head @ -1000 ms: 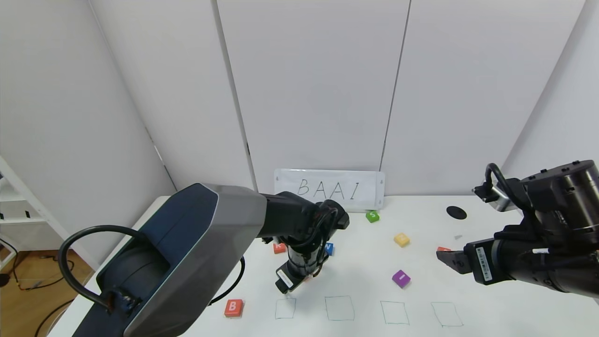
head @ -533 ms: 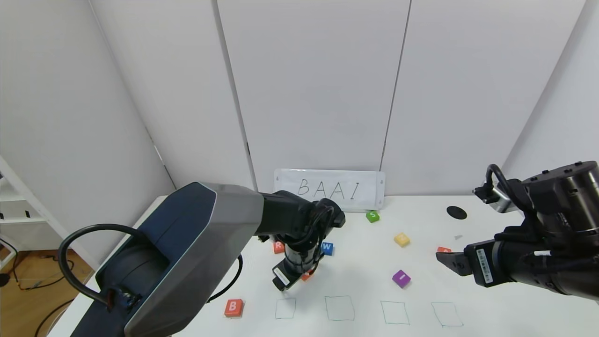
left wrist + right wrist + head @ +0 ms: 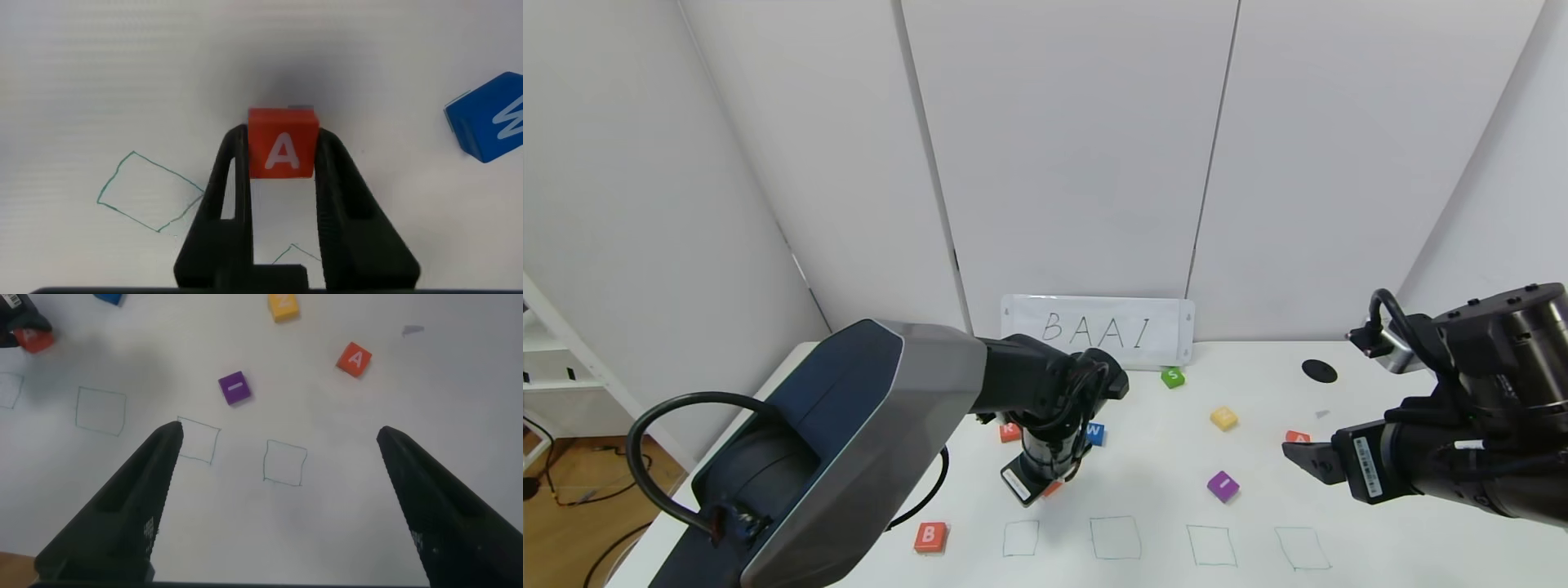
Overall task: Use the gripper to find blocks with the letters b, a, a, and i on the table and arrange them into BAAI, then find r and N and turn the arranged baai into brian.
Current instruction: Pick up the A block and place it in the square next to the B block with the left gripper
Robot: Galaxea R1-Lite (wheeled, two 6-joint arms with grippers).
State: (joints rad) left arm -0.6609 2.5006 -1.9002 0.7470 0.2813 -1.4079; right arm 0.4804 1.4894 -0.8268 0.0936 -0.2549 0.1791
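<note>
My left gripper [image 3: 1039, 487] is closing on an orange-red A block [image 3: 282, 153], just above the white table [image 3: 1143, 474], behind the leftmost green square [image 3: 1021, 538]. The block shows as a red corner in the head view [image 3: 1053, 488]. The B block [image 3: 930, 536] lies at the front left. The R cube [image 3: 1010, 430] sits behind my left wrist, partly hidden. The purple I block [image 3: 1223, 486] lies right of centre and shows in the right wrist view [image 3: 234, 387]. The second A block [image 3: 1297, 437] lies by my right gripper [image 3: 1297, 454], which is open and empty above the table.
A blue W cube [image 3: 1096, 432], a green S cube [image 3: 1173, 376] and a yellow cube [image 3: 1223, 418] lie further back. A BAAI sign [image 3: 1097, 330] leans on the wall. A black hole [image 3: 1319, 371] is at the back right. Three more green squares run rightward along the front edge.
My left gripper has shifted slightly over the same spot, and is now closing on the A block. The right arm has barely moved.
</note>
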